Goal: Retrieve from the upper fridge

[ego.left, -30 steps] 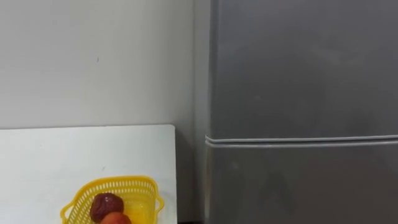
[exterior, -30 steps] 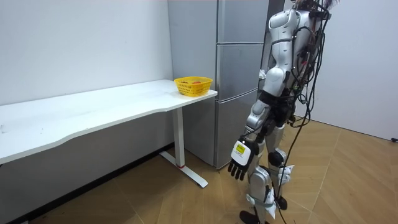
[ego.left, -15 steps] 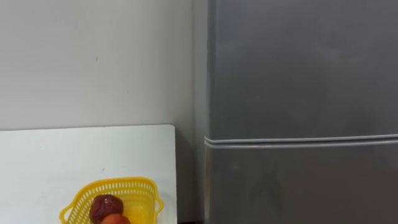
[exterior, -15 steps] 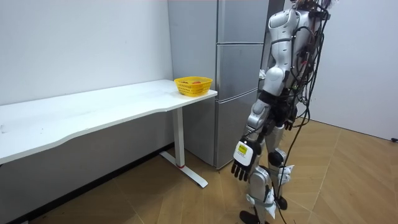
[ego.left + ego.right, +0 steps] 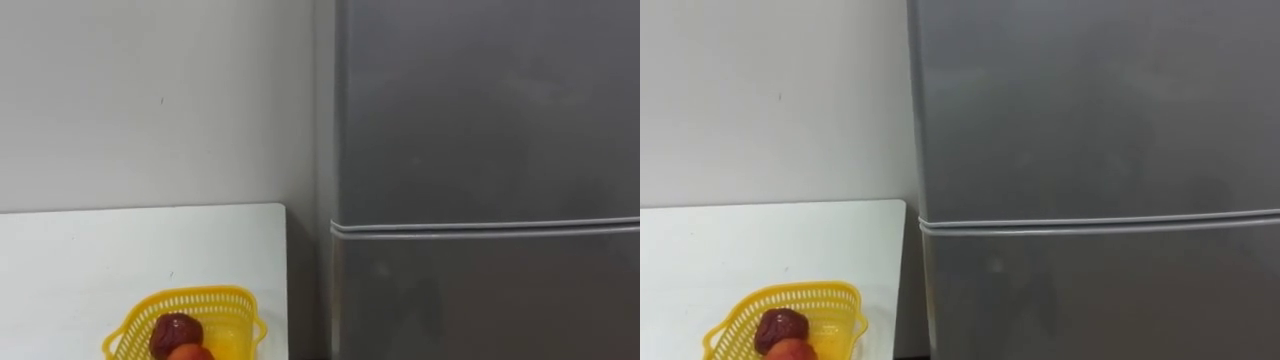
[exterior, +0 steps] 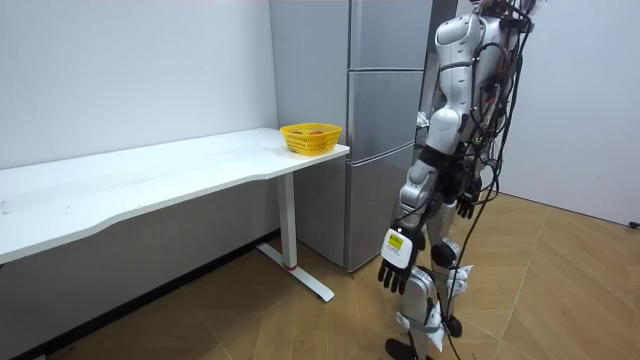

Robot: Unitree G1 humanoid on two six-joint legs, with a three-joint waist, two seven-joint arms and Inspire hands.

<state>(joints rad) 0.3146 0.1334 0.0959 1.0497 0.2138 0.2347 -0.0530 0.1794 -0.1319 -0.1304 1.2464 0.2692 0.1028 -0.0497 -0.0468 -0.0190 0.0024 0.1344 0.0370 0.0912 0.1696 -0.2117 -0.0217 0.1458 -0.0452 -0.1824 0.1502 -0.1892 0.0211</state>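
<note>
- Standing just past the table's rt edge: tall grey fridge (image 5: 480,120), w/ a narrow gap between it & the table. It's the biggest item in the eye views.
- Upper door (image 5: 1090,100) of fridge is shut flush. Nothing inside can be seen, so the thing to fetch is hidden behind it.
- Lower door (image 5: 480,300) is also shut. A thin horiz. seam splits it from the upper door.
- Plain white wall (image 5: 150,100) runs behind table & meets the fridge's left side.
- Long white table (image 5: 100,250) has its far edge against the wall. In the room view it stretches off toward that view's left.
- Wood floor (image 6: 560,290): robot stands upright on it in front of the fridge, facing the doors, both arms hanging down.
- Yellow plastic mesh basket (image 5: 200,294) sits near table's rt edge, toward its front rt corner.
- Left hand (image 6: 397,272) hangs low beside the thigh, on the table side of the robot. Fingers are loose & point down, holding nothing.
- Right hand (image 6: 466,208) hangs at the hip on the far side of the body. Too small & part-hidden, so can't tell its state.
- Dark red fruit (image 5: 175,332) lies inside the basket.
- Orange-red fruit (image 5: 190,353) lies in the basket too, touching the dark one on its near side, cut off by the view's bottom edge.
</note>
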